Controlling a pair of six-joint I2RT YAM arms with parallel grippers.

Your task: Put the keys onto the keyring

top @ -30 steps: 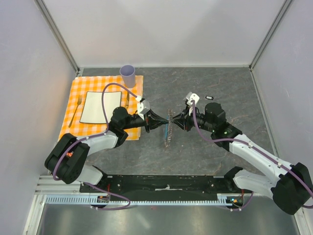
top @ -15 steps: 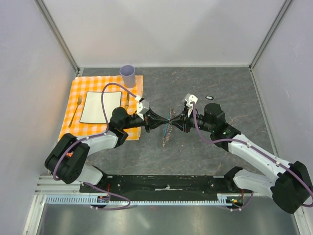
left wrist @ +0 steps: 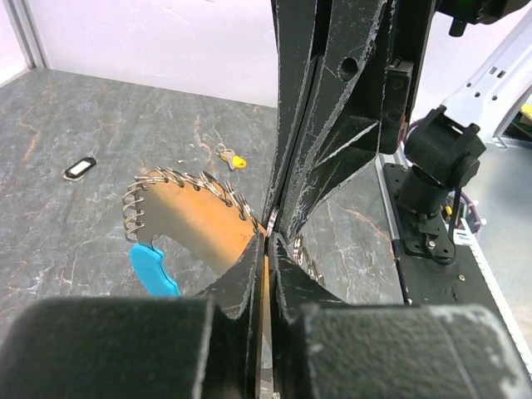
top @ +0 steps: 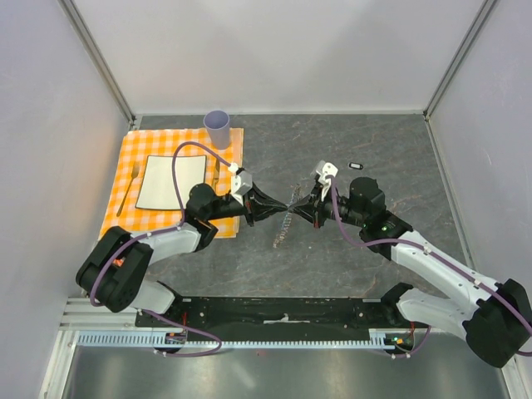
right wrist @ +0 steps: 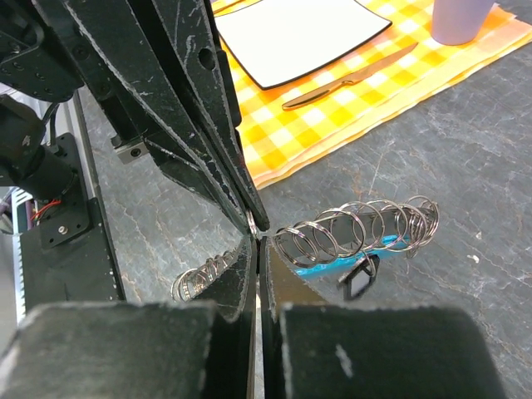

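Right gripper (top: pixel 299 204) now tight on keyring (right wrist: pixel 366 223)

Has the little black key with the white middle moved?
No. The small black oblong key with a white centre lies in the same spot, just as far from the pale purple cup as before.

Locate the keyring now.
Top view, table centre: keyring hangs between the meeting tips of left gripper and right gripper, just right of the orange placemat.

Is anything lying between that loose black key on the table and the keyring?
Nothing visible does. The left wrist view shows only bare table between the black key and the keyring.
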